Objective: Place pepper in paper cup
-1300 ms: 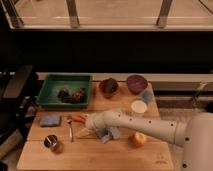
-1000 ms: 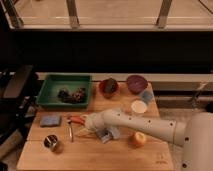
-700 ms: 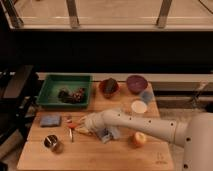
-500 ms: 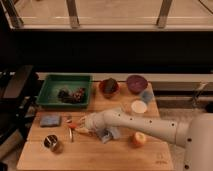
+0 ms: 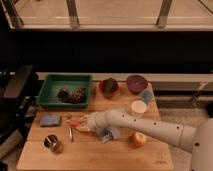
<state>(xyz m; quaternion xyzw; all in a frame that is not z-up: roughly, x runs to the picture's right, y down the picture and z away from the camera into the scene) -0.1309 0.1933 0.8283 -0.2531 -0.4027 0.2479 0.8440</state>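
Observation:
The pepper [image 5: 74, 123] is a small slim red-orange piece held in my gripper's fingertips just over the wooden table [image 5: 100, 155] at the left middle. My gripper [image 5: 83, 124] is at the end of the white arm that reaches in from the right. It is low over the table, with its tip right at the pepper's right end. The paper cup [image 5: 138, 107] is small and white. It stands upright to the right, behind the forearm and well away from the pepper.
A green tray [image 5: 50, 93] with dark items stands at the back left. A red bowl [image 5: 109, 86], a purple bowl [image 5: 136, 82] and a bluish cup [image 5: 146, 96] stand along the back. A blue sponge [image 5: 50, 120], a metal can [image 5: 51, 143], a bluish cloth [image 5: 107, 133] and a round orange fruit [image 5: 138, 139] lie nearby.
My gripper has closed on the pepper and moved up a little. The pepper now sits slightly lower in view. Nothing else has moved.

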